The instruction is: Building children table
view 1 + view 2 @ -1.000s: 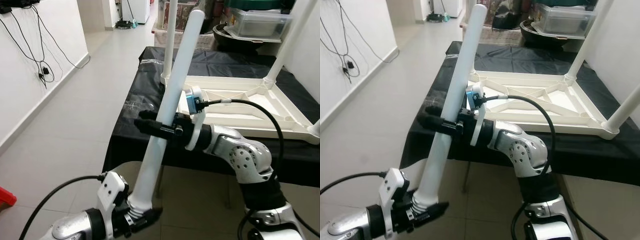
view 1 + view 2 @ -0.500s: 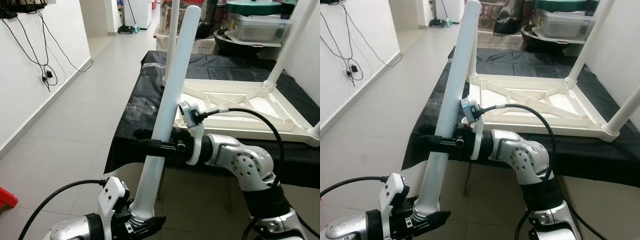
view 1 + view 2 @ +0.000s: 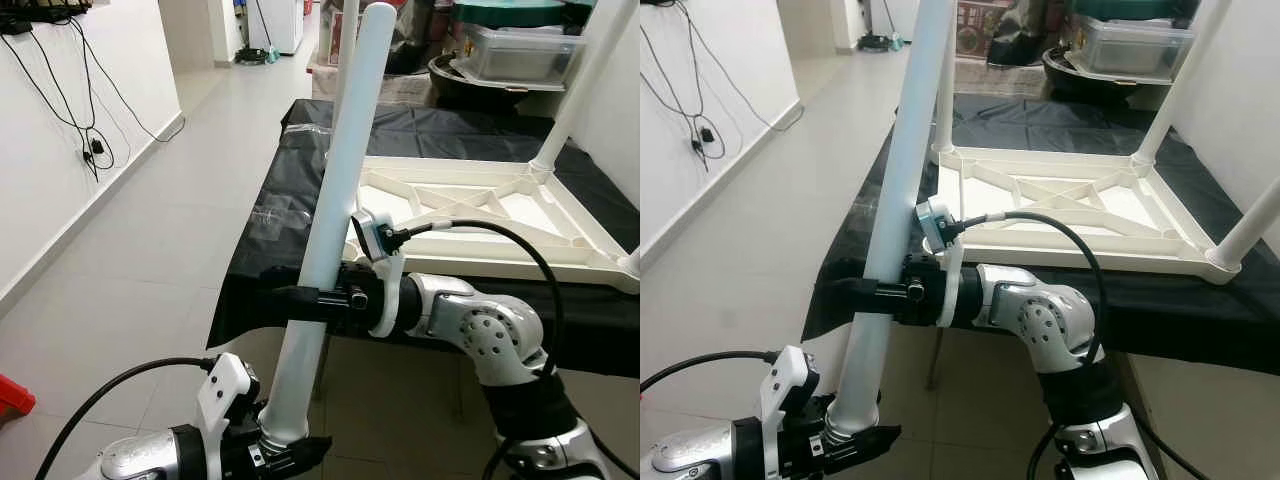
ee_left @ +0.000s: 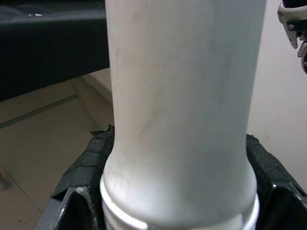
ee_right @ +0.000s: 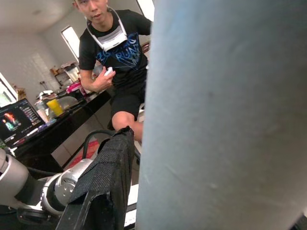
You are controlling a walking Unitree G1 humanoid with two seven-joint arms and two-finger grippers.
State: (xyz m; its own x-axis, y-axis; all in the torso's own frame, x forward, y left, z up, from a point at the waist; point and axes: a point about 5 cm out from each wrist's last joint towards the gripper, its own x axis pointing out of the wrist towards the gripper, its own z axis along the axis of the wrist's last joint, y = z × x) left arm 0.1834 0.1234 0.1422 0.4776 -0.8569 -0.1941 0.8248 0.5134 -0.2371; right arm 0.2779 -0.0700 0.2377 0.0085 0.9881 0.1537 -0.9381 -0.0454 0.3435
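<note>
Showing bright, even daylight across the eye views, with soft glare bouncing off the pale floor tiles (image 3: 130, 250) and the black table cover (image 3: 300, 180). Staying sharp, with no motion blur. Going soft and out of focus on the white table leg (image 4: 182, 110) pressed close between the left gripper's fingers (image 4: 84, 175). Showing bright windows behind the seated person (image 5: 117, 62).

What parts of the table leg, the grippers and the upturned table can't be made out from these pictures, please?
- Table leg: its top is cut off by the upper edge of the right eye view.
- Leg's bottom end: hidden inside the left gripper in the left eye view.
- Right gripper: its far finger is hidden behind the leg.
- Upturned table: its near left corner is hidden behind the leg.
</note>
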